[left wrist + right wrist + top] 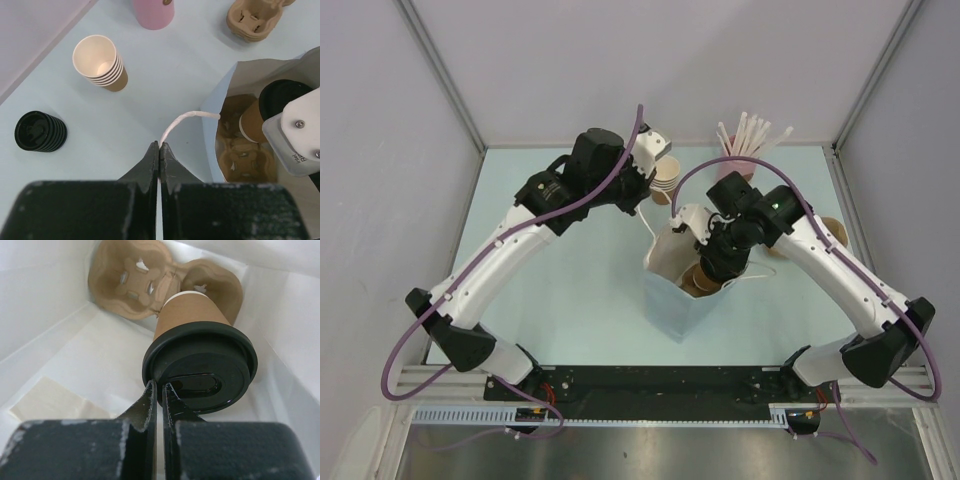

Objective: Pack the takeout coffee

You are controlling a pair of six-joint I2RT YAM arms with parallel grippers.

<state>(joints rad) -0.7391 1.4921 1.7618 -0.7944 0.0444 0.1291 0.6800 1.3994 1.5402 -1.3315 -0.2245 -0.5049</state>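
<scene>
1. Black fingers of the right gripper are pinching, almost fully closed, the near rim of the round black plastic lid on the small brown kraft paper takeout coffee cup.
2. That cup is sitting inside the white paper bag, just ahead of the fingertips and over a brown moulded pulp carrier on the bag floor. Whether they are touching, I cannot tell.
3. Bag walls are crowding this gripper on both sides.
4. Left gripper is clamping shut on the white twisted paper handle, which is arching to the bag rim at its right.
5. Ahead-left of it, a stack of lidless brown cups and a stack of black lids are standing apart on the pale blue table, leaving bare surface between.
</scene>
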